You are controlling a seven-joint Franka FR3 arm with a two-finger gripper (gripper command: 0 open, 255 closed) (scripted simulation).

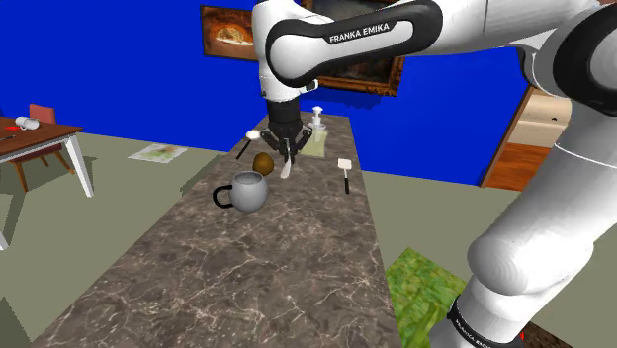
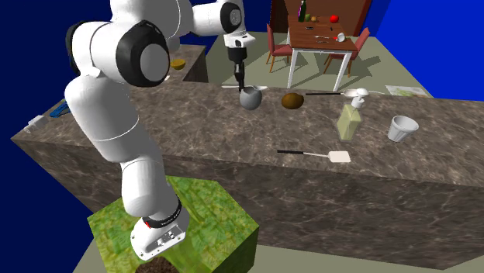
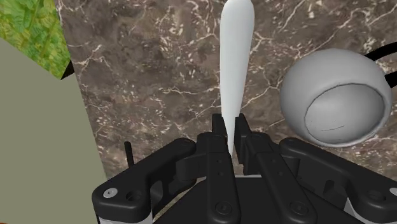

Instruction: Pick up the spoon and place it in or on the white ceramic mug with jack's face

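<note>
"So, what has the end effector (image 1: 286, 158) got hold of?"

"A white spoon (image 3: 236, 57). The two black fingers (image 3: 247, 143) are clamped tight on its handle, and the handle end points away from the hand."

"And the mug?"

"The grey mug (image 1: 248, 191) stands upright on the worktop (image 1: 247, 287), just beside the spoon rather than under it. Its dark handle points to the shoulder view's left, close to the worktop's long edge on that side."

"What crowds it?"

"A brown rounded object (image 1: 263, 162) sits just past the mug, near the end effector. Further along stand a soap dispenser (image 1: 316, 133) and a long black-handled utensil (image 2: 357, 93) with a white head. A white spatula (image 1: 346, 170) lies near the opposite long edge. In the second exterior view a white cup (image 2: 402, 128) stands well apart, beyond the dispenser."

"Any room to move?"

"Yes. From the mug back towards the green-topped stand (image 2: 209, 209) runs a broad stretch of bare marble. The tight side is the edge. In the wrist view the worktop's rim runs close beside the end effector, with olive floor (image 3: 38, 127) below it."
</note>
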